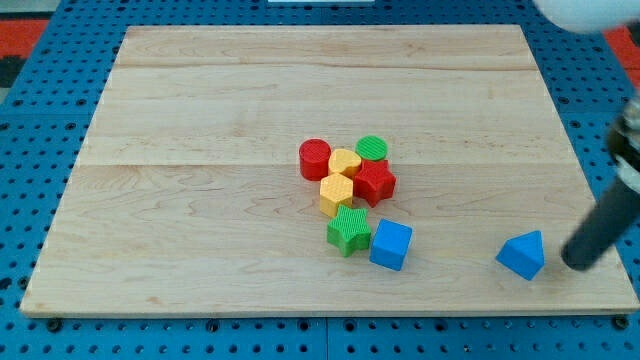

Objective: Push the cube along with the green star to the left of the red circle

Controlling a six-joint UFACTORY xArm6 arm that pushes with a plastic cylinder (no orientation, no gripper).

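The rod (605,225) is blurred and cut off by the view's right edge, its upper part smeared.

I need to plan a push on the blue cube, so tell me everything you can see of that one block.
The blue cube is a small, plain, matte block that looks like plastic, sitting flat on the light wooden board near the view's bottom, turned slightly so one corner faces down-view. Its left side sits against, or very nearly against, the green star block. The blue triangular block lies apart, to the view's right. My tip is farther right still, beyond that triangle, not touching the cube.
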